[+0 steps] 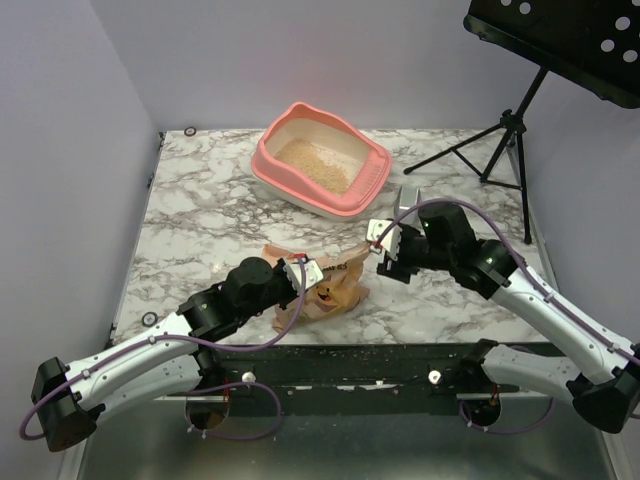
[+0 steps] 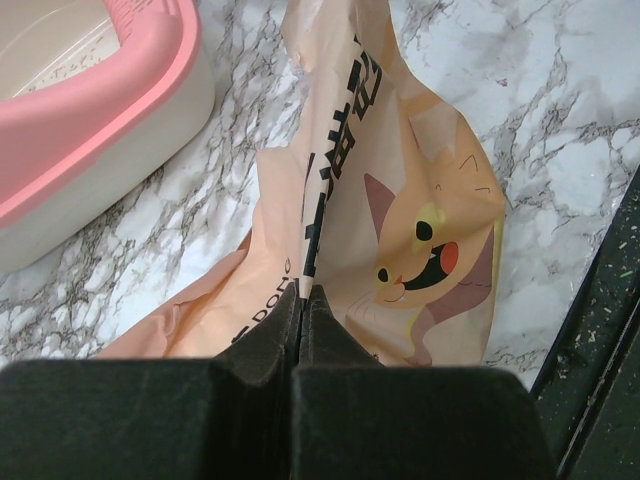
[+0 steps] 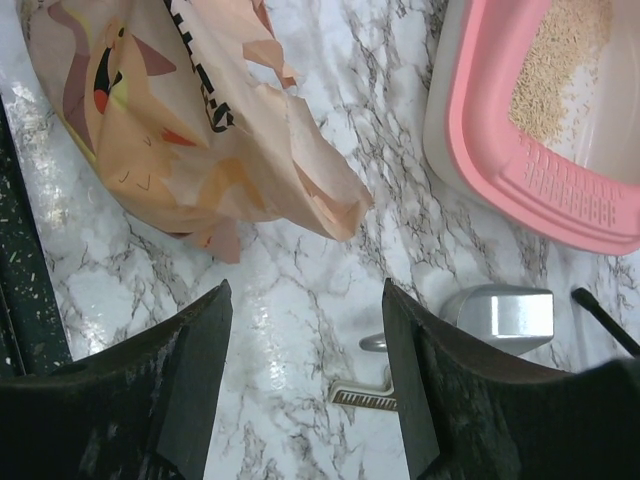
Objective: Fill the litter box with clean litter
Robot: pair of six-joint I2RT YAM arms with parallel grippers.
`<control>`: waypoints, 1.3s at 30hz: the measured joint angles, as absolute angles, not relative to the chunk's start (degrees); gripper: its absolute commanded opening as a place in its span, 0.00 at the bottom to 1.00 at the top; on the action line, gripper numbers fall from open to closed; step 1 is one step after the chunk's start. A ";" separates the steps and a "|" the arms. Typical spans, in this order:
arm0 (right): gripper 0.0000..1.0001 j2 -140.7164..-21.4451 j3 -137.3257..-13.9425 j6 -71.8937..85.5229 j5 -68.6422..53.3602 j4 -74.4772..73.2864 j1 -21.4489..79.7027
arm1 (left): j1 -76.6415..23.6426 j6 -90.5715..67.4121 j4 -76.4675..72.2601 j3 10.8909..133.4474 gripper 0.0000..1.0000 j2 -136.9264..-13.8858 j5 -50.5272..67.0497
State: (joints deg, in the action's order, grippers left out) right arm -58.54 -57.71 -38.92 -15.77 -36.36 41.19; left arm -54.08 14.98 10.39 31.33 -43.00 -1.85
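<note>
Sitting in litter box (image 1: 370, 172): clean litter (image 1: 313, 165), a shallow patch.
Left gripper (image 2: 303, 300): clamped on bag (image 2: 400, 200) beside box.
Right gripper (image 3: 305, 292): fingers apart.

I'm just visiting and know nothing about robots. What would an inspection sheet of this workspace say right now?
Surface: marble table, stray granules on the black front rail.
Job's things: litter box holds a thin patch of litter; cat-print bag lies crumpled nearby.
Clutter: grey scoop beside the box.
Grippers: left gripper pinches the bag; right gripper open, empty.
Cables: purple cables loop along both arms.
Surroundings: music stand at right rear; plain walls.
</note>
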 measured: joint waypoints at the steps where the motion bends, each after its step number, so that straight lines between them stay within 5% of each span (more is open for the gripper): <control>1: 0.68 -58.89 -57.71 -39.09 -15.81 -36.21 41.25 | -54.06 14.98 10.39 31.33 0.00 -43.00 -1.91; 35: 0.67 -77.38 -60.03 -43.53 -23.51 -26.89 44.29 | -54.08 14.98 10.72 31.33 0.00 -43.00 -2.59; 39: 0.56 -79.57 -59.99 -43.72 -25.85 -29.91 44.31 | -54.08 15.00 11.09 31.33 0.00 -42.78 -2.59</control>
State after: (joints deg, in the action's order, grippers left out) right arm -79.57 -59.99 -43.72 -25.85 -29.91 44.31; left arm -54.08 15.00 11.09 31.33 -42.78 -2.59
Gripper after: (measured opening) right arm 0.661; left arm 0.009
